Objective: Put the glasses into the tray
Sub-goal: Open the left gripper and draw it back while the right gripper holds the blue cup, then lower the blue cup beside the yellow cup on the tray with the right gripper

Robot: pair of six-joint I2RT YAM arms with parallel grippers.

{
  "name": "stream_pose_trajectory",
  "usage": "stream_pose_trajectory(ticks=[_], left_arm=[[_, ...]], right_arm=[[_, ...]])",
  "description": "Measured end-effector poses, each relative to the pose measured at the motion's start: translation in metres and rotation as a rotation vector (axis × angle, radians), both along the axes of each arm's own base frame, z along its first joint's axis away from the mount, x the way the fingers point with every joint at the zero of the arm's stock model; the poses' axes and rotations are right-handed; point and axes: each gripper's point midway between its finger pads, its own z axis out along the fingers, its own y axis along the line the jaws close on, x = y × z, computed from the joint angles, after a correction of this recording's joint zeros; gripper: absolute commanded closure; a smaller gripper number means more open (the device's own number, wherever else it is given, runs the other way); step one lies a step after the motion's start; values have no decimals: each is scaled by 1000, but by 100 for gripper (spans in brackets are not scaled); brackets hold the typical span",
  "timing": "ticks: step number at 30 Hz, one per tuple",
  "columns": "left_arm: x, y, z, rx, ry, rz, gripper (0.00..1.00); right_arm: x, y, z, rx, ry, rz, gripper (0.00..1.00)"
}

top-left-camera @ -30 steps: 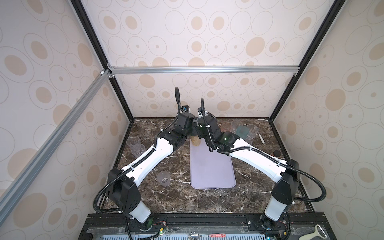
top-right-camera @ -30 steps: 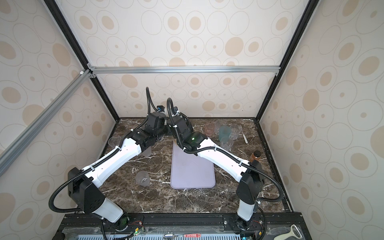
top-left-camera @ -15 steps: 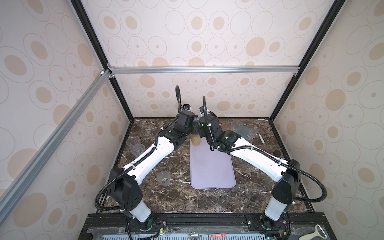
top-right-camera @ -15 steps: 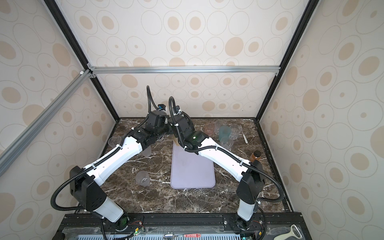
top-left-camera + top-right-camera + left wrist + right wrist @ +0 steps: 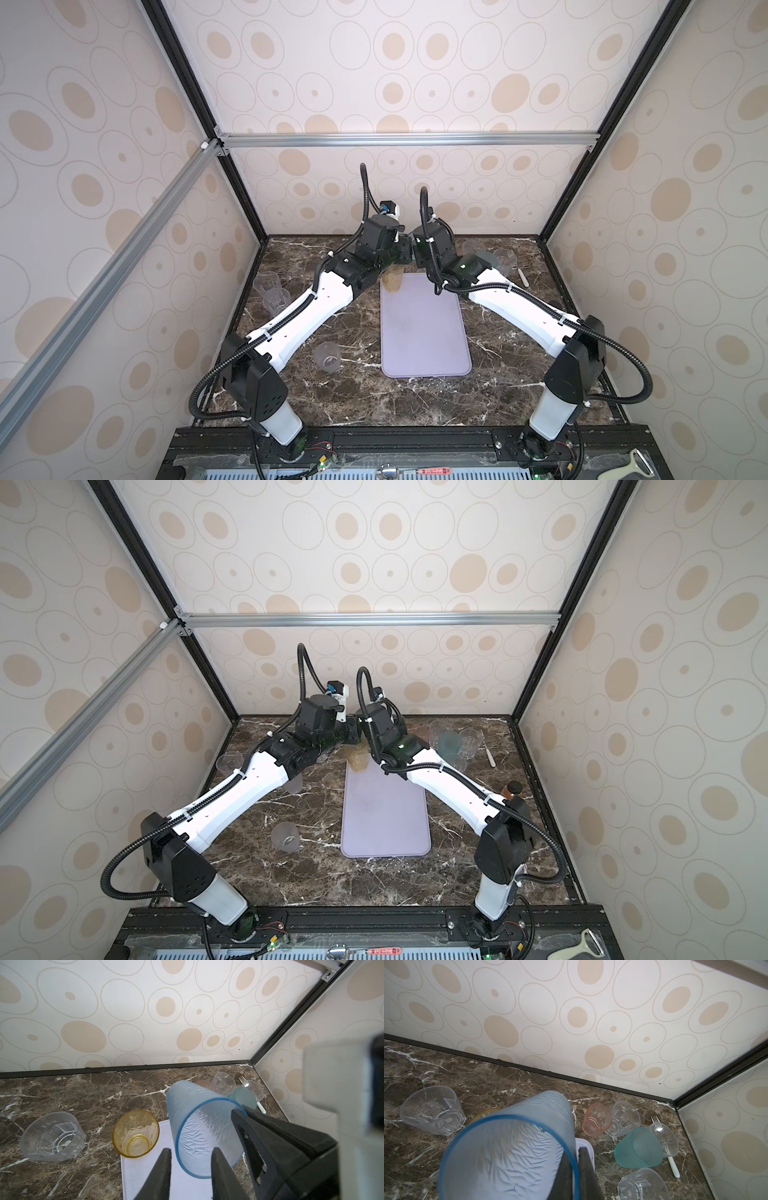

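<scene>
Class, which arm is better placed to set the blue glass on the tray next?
Right: the right gripper pinches the blue glass by its rim high above the tray; the left gripper is open, holding nothing.

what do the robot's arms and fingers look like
The left arm and right arm have glossy white shells with black joints and bases. Ribbed black cables loop along them, held by white ties. A small green light glows near the right wrist. The fingers are matte black, flat and tapering.

Top views: high at front, looking down on whole table [image 5: 353, 399]; wrist cams close, both facing back wall [image 5: 124, 1022]
</scene>
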Motion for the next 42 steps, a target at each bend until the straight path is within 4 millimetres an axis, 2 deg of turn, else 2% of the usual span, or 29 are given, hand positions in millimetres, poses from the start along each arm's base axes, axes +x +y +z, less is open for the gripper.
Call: stream_pose_trajectory(ticks=[3,6,10,13,15,17,21,25,29,42], left_arm=[[1,6,1,33,-16,19,60],[-3,23,2,84,-46,49,54],[-17,50,-9,166,-86,77,49],[-27,70,-21,217,-118,96,47],[-33,78,-30,243,-139,101,47],[-37,83,-40,264,-155,100,47],[-40,87,-61,303,-173,87,48],[-43,89,-82,332,-173,76,48],[-44,88,-89,330,-181,67,48],[-43,82,-82,302,-212,46,49]], right_arm=[[5,-15,-10,17,51,-12,100],[12,-42,-18,72,156,-25,100],[26,-78,-13,216,271,-44,100],[30,-95,-24,289,365,-56,100],[28,-92,-40,307,455,-46,100],[29,-79,-57,319,537,-20,100],[31,-54,-96,329,680,14,100],[26,-41,-129,300,783,11,100],[29,-33,-139,274,804,10,100],[51,-20,-150,190,753,8,100]])
